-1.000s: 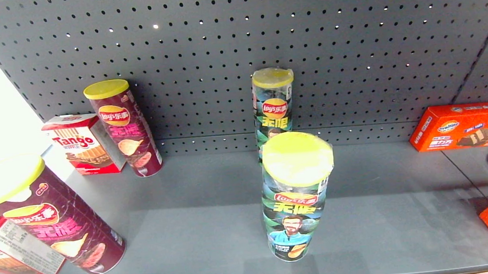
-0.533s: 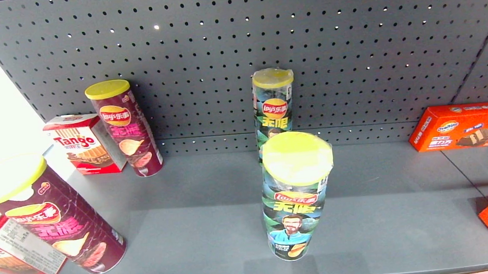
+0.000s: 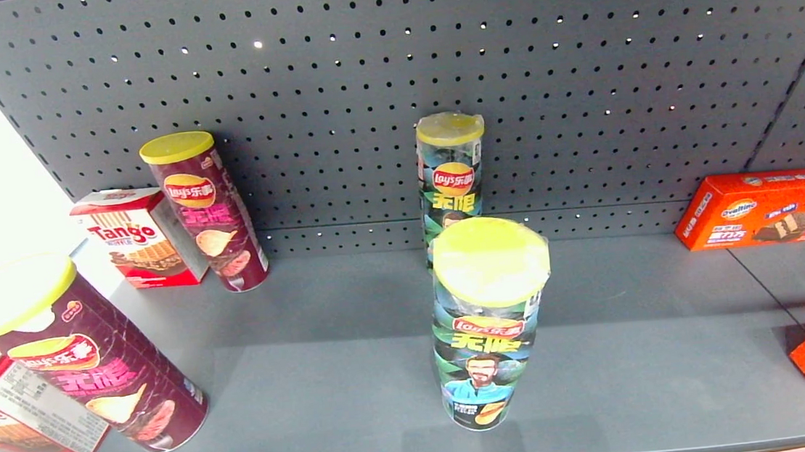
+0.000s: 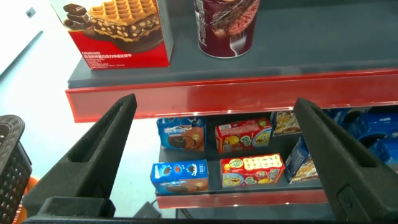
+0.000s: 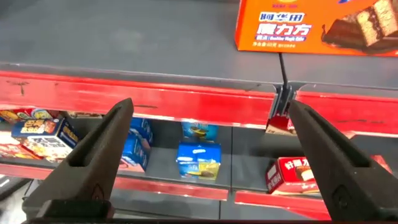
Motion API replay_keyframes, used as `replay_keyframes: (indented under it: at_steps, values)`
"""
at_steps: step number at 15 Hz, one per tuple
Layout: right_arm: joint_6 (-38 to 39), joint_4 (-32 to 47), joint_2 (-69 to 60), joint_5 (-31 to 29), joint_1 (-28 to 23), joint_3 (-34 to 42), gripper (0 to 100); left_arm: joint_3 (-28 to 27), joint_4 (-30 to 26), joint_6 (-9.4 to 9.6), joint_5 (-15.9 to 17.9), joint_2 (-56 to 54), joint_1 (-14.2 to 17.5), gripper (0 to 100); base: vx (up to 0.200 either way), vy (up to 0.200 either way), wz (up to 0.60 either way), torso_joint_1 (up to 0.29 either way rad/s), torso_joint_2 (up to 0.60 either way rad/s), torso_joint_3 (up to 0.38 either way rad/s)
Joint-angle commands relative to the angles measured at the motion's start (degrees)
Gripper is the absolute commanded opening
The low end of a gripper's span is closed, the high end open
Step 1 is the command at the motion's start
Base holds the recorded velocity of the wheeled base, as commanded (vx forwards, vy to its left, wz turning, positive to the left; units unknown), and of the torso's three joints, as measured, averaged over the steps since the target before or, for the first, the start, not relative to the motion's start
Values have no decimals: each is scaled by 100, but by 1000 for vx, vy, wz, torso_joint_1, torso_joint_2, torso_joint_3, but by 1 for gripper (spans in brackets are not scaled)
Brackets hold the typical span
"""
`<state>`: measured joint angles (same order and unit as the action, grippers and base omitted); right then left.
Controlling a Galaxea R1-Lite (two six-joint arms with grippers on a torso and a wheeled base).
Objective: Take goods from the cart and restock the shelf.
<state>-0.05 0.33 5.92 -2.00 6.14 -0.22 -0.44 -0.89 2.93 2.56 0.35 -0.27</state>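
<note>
Spread wide and empty, the left gripper (image 4: 214, 104) hangs before the shelf (image 3: 328, 378), at its red lip below a wafer box (image 4: 118, 31). The right gripper (image 5: 211, 107), equally wide and empty, faces the lip under an orange box (image 5: 311, 25). Up top, 2 green chip cans (image 3: 489, 342) stand upright mid-shelf, front and back, with 2 maroon cans (image 3: 94, 362) at left.

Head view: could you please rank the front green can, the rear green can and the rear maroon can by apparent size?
1. Front green can, largest, though nearest the camera.
2. Rear maroon can.
3. Rear green can, its base hidden behind the front one; these two may match.
</note>
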Motion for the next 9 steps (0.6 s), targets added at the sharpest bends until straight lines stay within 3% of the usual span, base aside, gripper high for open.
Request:
replay_keyframes:
  at_steps: [1, 4, 6, 9]
  values:
    - [14, -33, 5, 7, 1, 22, 100, 0, 1, 6, -1, 0, 0, 100, 0, 0, 0, 0, 0, 0]
    - [-13, -33, 5, 7, 1, 22, 100, 0, 1, 6, -1, 9, 0, 100, 0, 0, 0, 0, 0, 0]
    - [-4, -33, 5, 15, 1, 22, 100, 0, -8, 15, 8, 9, 0, 100, 0, 0, -600, 10, 0, 0]
    - [-4, -33, 5, 15, 1, 22, 100, 0, -8, 6, -1, 9, 0, 100, 0, 0, 0, 0, 0, 0]
